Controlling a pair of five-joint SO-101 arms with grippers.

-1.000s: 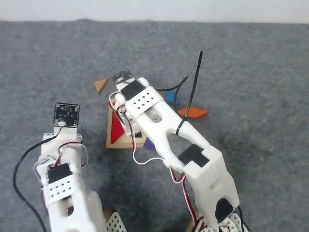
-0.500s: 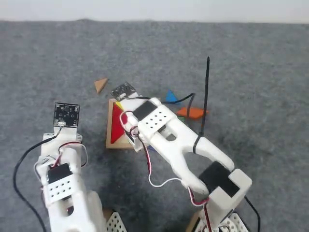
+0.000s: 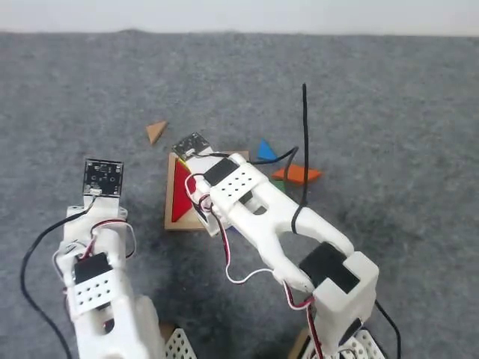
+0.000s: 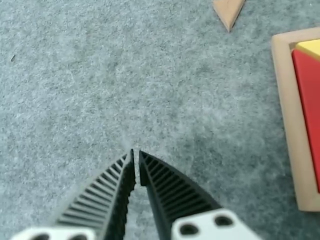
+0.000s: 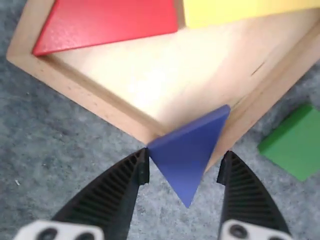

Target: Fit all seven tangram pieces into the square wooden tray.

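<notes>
You had two of the seven pieces seated in the wooden tray [image 5: 90, 87]: the red triangle [image 5: 105, 20] along one wall and the yellow piece [image 5: 240, 10] just beside it, with most of the tray floor bare. Five were left. The violet triangle [image 5: 187, 150] lay across the tray's near corner, overlapping the rim and not down inside. The right gripper [image 5: 185, 155] stood open around it, one jaw touching a corner of the piece and the other a little clear of its edge. From that close view I could not tell whether the triangle rested on the rim or hung just above it. The green piece [image 5: 292, 145] lay on the carpet just outside the tray, the blue triangle [image 3: 264, 150] and the orange piece [image 3: 299, 174] sat off the tray's right side, and the tan triangle [image 3: 156, 132] was apart beyond its other corner. The left gripper [image 4: 136, 155] hung closed and empty over the carpet [image 3: 389, 112], beside the tray. Against the frame a second before, your right arm [image 3: 262, 213] had drawn back from its long reach over the tray, bringing its wrist towards the near corner. In the last half second it barely shifted. The left arm and the loose pieces in view kept their places.
</notes>
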